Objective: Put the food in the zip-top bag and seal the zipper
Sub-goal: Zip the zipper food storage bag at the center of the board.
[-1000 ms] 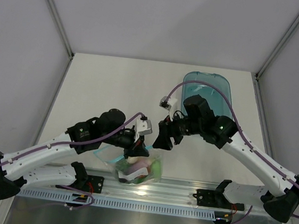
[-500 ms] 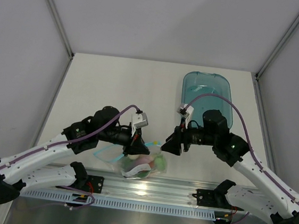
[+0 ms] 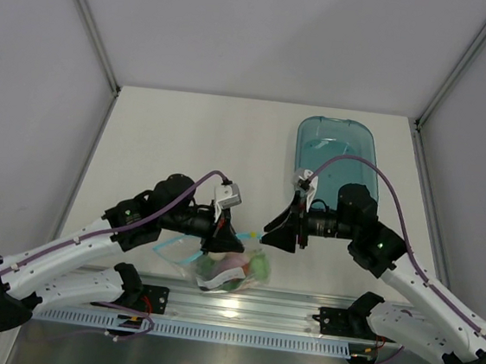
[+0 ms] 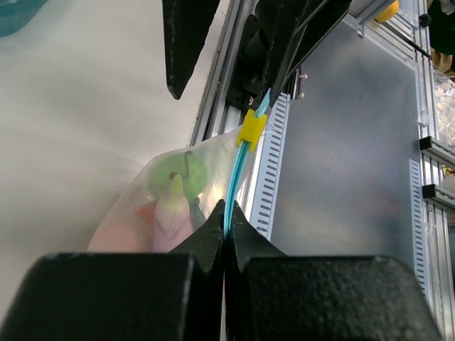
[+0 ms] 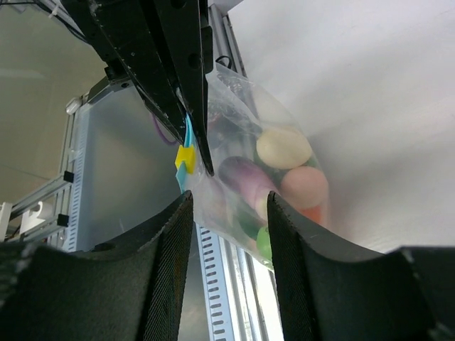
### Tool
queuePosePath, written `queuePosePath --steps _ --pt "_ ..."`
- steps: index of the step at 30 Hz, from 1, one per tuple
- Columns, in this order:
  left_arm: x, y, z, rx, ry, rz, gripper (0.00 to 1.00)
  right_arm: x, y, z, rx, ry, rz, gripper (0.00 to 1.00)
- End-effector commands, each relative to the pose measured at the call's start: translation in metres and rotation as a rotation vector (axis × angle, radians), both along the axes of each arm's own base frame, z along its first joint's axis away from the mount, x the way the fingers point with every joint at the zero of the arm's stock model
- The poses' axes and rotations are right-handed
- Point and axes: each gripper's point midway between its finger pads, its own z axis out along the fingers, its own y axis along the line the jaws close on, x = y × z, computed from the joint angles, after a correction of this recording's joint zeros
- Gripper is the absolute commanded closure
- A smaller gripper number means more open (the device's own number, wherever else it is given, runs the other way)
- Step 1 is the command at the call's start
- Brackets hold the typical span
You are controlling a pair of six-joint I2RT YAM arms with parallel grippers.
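Edged closer to zip-top bag (image 3: 247, 271) with right gripper (image 3: 264, 236), fingers spread, empty; pinching zipper (image 4: 229, 190) tight with left gripper (image 3: 217, 244).

Upper left and centre of top view: bare table (image 3: 178, 136), wide passage. Upper right: blue tray (image 3: 338, 148) in way. Lower centre crowded: zip-top bag (image 3: 235, 270) hemmed by left gripper (image 3: 219, 242) pinching zipper (image 4: 234, 177), right gripper (image 3: 265, 235), rail (image 3: 299, 314) along bottom; only narrow gap between grippers.
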Motion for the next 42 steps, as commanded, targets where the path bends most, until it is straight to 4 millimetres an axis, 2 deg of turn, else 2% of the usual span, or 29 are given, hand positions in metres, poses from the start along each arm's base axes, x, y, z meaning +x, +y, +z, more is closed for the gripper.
queuePosePath --steps 1,3,12,20,25,27,32,34,39,41,42 --pt "0.005 -0.004 0.013 -0.042 -0.012 0.020 0.99 0.007 -0.007 0.018 0.019 -0.079 -0.057 0.52" --pt "0.006 -0.005 0.010 -0.028 -0.002 0.020 0.99 0.008 -0.009 0.014 0.004 -0.063 -0.071 0.54" --pt "0.004 -0.007 0.013 -0.035 -0.001 0.003 0.99 -0.017 -0.005 0.021 0.084 -0.062 0.085 0.54" --pt "0.002 -0.006 0.015 -0.040 -0.001 -0.002 0.99 -0.027 -0.007 0.011 0.063 -0.043 0.146 0.57" --pt "0.002 -0.008 0.016 -0.045 0.004 -0.009 1.00 -0.024 0.000 0.007 0.095 -0.017 0.155 0.71" --pt "0.002 -0.008 0.017 -0.051 0.004 -0.011 0.99 -0.024 0.006 0.014 0.130 -0.025 0.171 0.75" --pt "0.000 -0.009 0.016 -0.054 0.009 -0.020 0.99 -0.025 0.014 0.014 0.132 -0.027 0.188 0.82" --pt "0.001 -0.009 0.016 -0.054 0.009 -0.018 0.99 -0.023 0.017 0.014 0.132 -0.027 0.183 0.88" --pt "0.000 -0.008 0.021 -0.069 -0.003 -0.017 0.99 -0.024 0.021 0.008 0.117 -0.007 0.187 0.92" --pt "0.001 -0.007 0.021 -0.070 -0.002 -0.010 0.99 -0.023 0.021 0.007 0.115 -0.009 0.173 1.00" --pt "0.002 -0.007 0.022 -0.071 -0.002 -0.008 0.99 -0.023 0.022 0.006 0.109 -0.001 0.169 1.00"
